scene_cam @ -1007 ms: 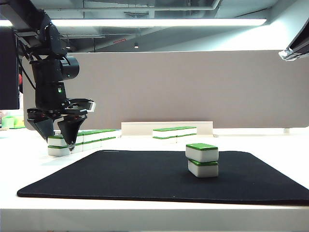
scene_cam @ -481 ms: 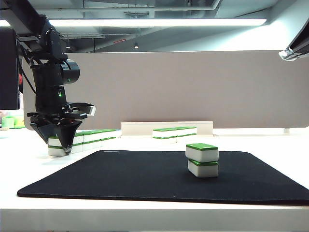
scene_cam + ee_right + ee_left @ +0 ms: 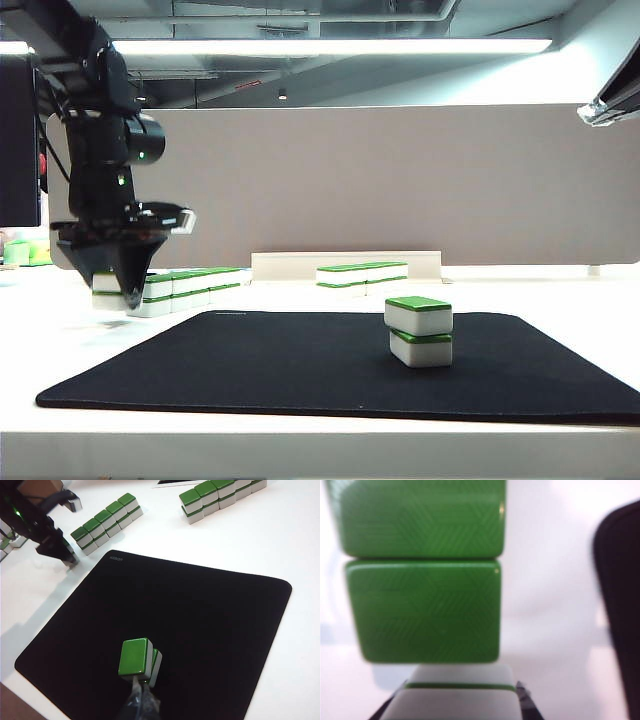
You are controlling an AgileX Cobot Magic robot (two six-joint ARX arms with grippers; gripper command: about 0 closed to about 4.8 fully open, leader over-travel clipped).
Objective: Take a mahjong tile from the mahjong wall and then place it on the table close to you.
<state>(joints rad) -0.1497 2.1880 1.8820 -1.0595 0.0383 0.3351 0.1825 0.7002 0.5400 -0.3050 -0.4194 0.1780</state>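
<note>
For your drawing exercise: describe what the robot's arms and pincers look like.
The left arm is black and blocky, with a small green light, dark cables, and a left pincer tapering to pointed black fingers. Of the right pincer, only dark grey fingers show.

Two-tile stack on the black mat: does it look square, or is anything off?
The top tile sits shifted and slightly twisted on the bottom tile, overhanging one side. Otherwise nothing stands out: the mahjong wall runs straight, and the left gripper is closed on a stack of two tiles at its near end.
</note>
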